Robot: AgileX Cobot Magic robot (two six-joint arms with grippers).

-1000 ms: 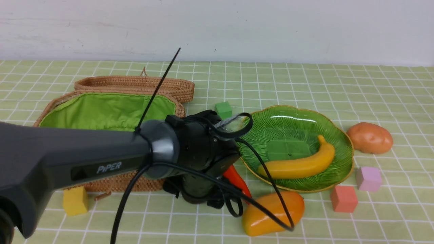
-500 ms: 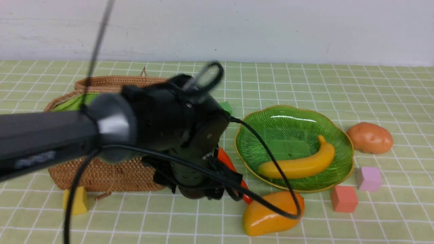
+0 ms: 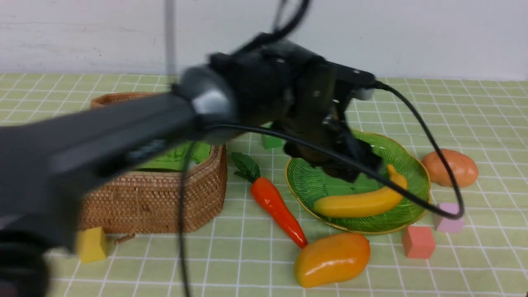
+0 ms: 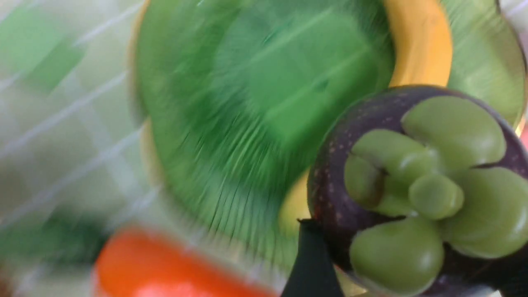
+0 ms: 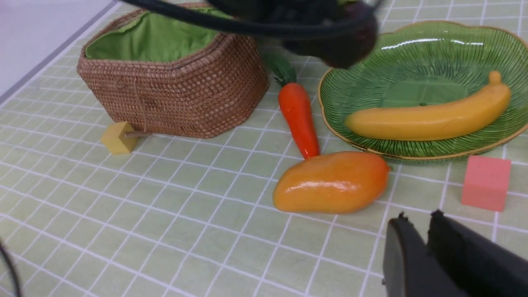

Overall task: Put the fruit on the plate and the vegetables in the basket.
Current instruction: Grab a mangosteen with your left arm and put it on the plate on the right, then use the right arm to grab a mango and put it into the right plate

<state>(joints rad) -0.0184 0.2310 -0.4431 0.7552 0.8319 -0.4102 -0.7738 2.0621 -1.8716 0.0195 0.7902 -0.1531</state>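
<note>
Now the left tool (image 3: 346,163) grips the small round dark-purple mangosteen (image 4: 412,189) above the shiny green plate (image 3: 305,185), near the middle of the desk (image 3: 474,107). Dropped high, it may hit the long yellow banana (image 3: 359,204) and roll out. The right tool (image 5: 427,233) is nearly closed, empty.

- No text, label, brand, number or sign can be read in any view.
- The left arm's dark casing (image 3: 103,136) is blurred; nothing on it is legible.
</note>
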